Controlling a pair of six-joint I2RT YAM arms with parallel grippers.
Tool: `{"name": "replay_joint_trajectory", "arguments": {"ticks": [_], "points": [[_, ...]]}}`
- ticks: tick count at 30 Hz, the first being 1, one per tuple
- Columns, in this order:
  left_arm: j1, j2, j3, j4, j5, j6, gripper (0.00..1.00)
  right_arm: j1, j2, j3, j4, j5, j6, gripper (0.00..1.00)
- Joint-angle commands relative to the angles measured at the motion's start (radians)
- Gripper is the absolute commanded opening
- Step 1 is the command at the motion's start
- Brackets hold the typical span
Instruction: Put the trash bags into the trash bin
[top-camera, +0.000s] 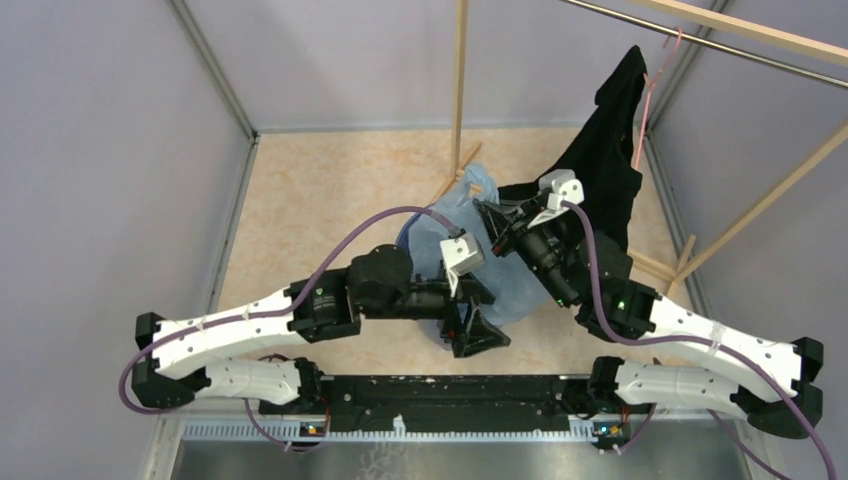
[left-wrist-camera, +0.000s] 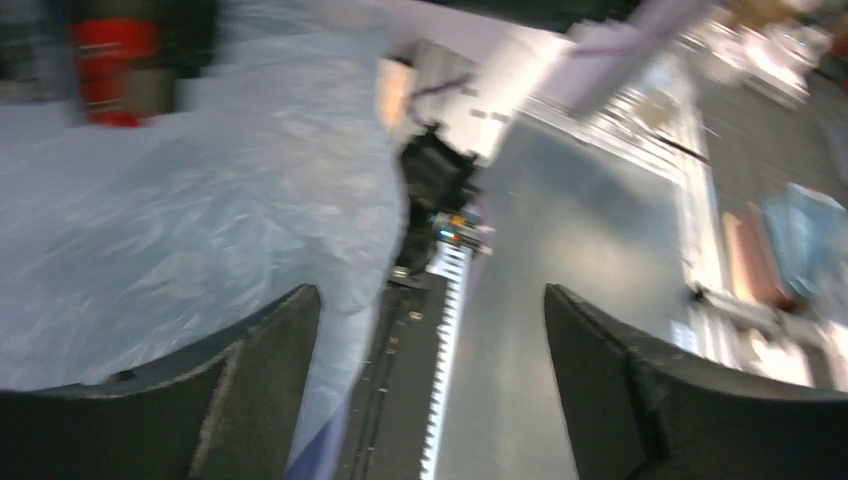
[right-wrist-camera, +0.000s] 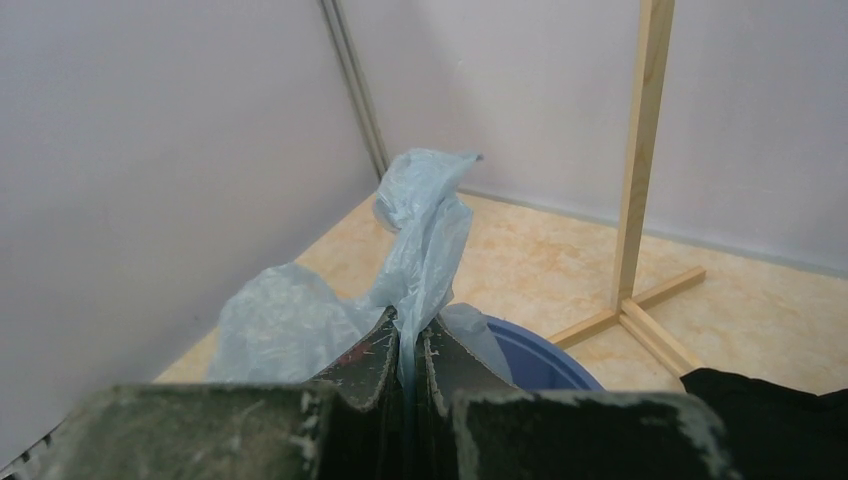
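The trash bag (top-camera: 478, 187) blankets the mouth of the trash bin (right-wrist-camera: 540, 360), the left hand (left-wrist-camera: 430, 300) and right hand (right-wrist-camera: 410, 335) crowd above it, and a wooden post (top-camera: 459, 80) and black garment (top-camera: 610, 150) block the far side and right, leaving open desk (top-camera: 300, 200) only to the left.

left gripper (left-wrist-camera: 430, 305): fingers (left-wrist-camera: 250, 390) seemingly spread, view blurred | right gripper (right-wrist-camera: 410, 335): fingers (right-wrist-camera: 365, 370) pinched together | both arms reaching forward

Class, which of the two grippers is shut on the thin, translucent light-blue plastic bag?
The right gripper: its jaws pinch the light-blue plastic bag; the left gripper stands wide open, gripping nothing.
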Motion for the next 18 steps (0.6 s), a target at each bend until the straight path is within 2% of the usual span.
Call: {"name": "replay_joint_trajectory", "arguments": {"ticks": [1, 3, 7, 10, 13, 18], "points": [[-0.037, 0.018, 0.047, -0.033, -0.514, 0.044, 0.82, -0.011, -0.017, 0.014, 0.017, 0.003, 0.004, 0.00], [-0.039, 0.038, 0.030, -0.051, -0.617, 0.031, 0.72, -0.010, -0.016, 0.014, 0.014, -0.002, 0.008, 0.00], [-0.037, 0.099, 0.005, -0.079, -0.687, 0.008, 0.62, -0.010, -0.019, 0.005, 0.021, -0.012, 0.015, 0.00], [-0.034, 0.127, 0.005, -0.138, -0.787, -0.050, 0.43, -0.011, -0.019, -0.003, 0.028, -0.030, 0.026, 0.00], [-0.020, 0.119, -0.043, -0.116, -0.782, -0.057, 0.31, -0.011, -0.018, -0.017, 0.033, -0.046, 0.041, 0.00], [0.009, 0.155, -0.098, -0.168, -0.784, -0.119, 0.25, -0.011, -0.010, -0.061, 0.028, -0.061, 0.077, 0.00]]}}
